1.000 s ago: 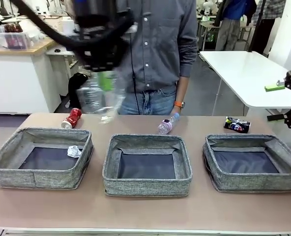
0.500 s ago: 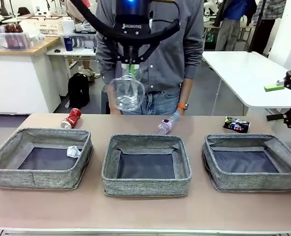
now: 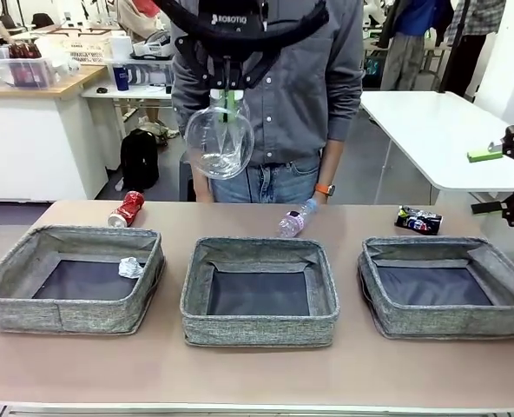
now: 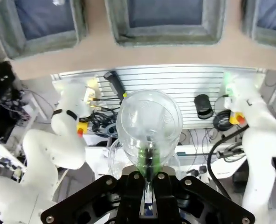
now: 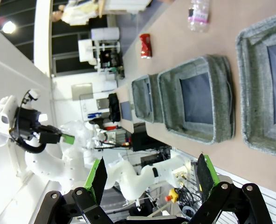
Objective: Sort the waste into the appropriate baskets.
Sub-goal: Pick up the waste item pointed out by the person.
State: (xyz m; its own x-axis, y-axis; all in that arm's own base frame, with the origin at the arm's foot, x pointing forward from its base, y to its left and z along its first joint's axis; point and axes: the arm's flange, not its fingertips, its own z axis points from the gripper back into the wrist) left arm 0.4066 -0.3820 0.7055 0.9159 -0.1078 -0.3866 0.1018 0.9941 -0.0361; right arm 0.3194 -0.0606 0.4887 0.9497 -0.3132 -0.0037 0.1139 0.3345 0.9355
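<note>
Clear plastic cup [image 3: 219, 141]: upper centre of frame, pinched in left pincer [image 3: 228, 97], high above middle basket [image 3: 260, 330]. Right pincer [image 5: 151, 179]: spread, empty. Advice: centre over intended basket, lower before release; light cup likely bounces.

the left gripper [image 3: 228, 109] is black, lettered "robotiq" in white, with green pads [image 3: 230, 101] and black cables [image 3: 305, 24] curving off both sides. behind the left gripper, a person [image 3: 283, 87] wears a grey buttoned shirt, blue jeans and an orange wristband [image 3: 324, 188]. far right of the left gripper, the right gripper [image 5: 152, 175] is black, green-padded, with round screws at its links.
</note>
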